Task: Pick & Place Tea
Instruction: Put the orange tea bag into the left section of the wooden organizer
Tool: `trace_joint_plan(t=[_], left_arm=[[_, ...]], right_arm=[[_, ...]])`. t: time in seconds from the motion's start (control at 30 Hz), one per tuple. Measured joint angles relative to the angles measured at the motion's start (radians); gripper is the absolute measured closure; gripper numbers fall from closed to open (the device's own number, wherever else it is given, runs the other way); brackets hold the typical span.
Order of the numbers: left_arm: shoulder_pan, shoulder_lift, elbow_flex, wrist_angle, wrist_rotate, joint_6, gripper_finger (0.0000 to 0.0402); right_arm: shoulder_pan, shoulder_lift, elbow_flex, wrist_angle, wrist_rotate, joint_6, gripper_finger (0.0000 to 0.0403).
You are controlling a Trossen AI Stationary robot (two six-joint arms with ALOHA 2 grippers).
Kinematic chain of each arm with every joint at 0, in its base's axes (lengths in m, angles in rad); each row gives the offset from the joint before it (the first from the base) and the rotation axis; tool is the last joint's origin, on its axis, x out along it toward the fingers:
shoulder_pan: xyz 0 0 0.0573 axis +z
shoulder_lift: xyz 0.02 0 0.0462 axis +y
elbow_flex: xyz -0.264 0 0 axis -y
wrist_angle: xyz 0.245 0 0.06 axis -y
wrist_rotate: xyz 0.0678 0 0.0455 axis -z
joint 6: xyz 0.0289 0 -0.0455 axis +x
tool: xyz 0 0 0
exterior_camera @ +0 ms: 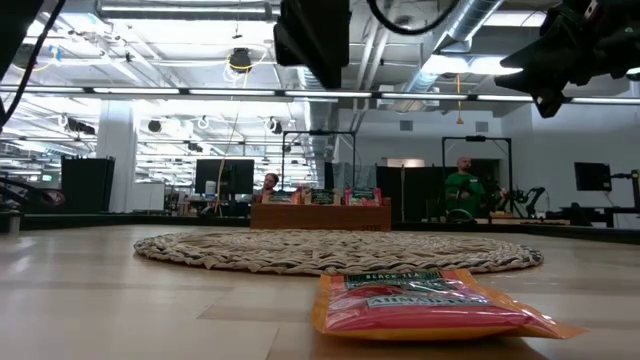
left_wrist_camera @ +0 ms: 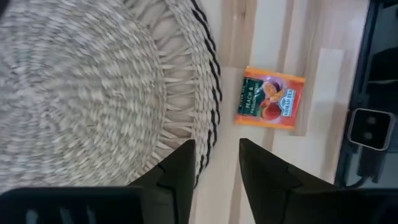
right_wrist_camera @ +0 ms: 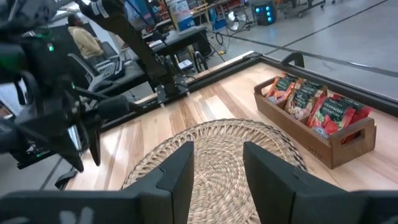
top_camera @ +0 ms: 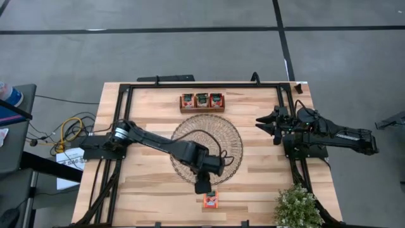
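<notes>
One red-orange tea sachet (top_camera: pixel 210 201) lies flat on the bare wood near the table's near edge, just off the rim of the round woven mat (top_camera: pixel 207 149); the low view shows this tea sachet (exterior_camera: pixel 420 300) close up. My left gripper (top_camera: pixel 202 187) hangs above the mat's near rim, pointing steeply down, open and empty; in the wrist view the left gripper (left_wrist_camera: pixel 216 163) stands short of the tea sachet (left_wrist_camera: pixel 270 98). More tea sachets (right_wrist_camera: pixel 311 102) stand in the wooden tray (top_camera: pixel 202 102) at the far side. My right gripper (top_camera: pixel 262 121) waits open at the right.
A potted plant (top_camera: pixel 297 206) stands at the near right corner. A black frame (top_camera: pixel 120 126) runs along the table's edges. The mat (left_wrist_camera: pixel 93 87) covers the table's middle, with bare wood around it. People sit in the room beyond the table (exterior_camera: pixel 460 190).
</notes>
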Motion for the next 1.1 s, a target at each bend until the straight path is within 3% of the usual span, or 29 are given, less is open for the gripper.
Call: trace_joint_plan(t=[0.33,0.53,0.73,0.9,1.1], left_arm=[[-0.042,0.053,0.000,0.028,-0.013,0.039,0.0192],[-0.052,0.076,0.002,0.197,-0.004,0.002,0.0141],[-0.065,0.141,0.000,0.314,0.028,-0.074,0.0128],[-0.077,0.187,0.001,0.295,0.043,-0.131,0.0128],[-0.080,0.201,0.000,0.272,-0.009,-0.135,0.0129]], right_arm=[[0.000,0.000,0.000,0.000,0.000,-0.007,0.0273],[0.000,0.000,0.000,-0.002,0.000,-0.008,0.0273],[0.000,0.000,0.000,-0.010,-0.001,-0.024,0.0273],[0.000,0.000,0.000,-0.018,-0.001,-0.026,0.0273],[0.000,0.000,0.000,-0.022,-0.001,-0.026,0.0273]])
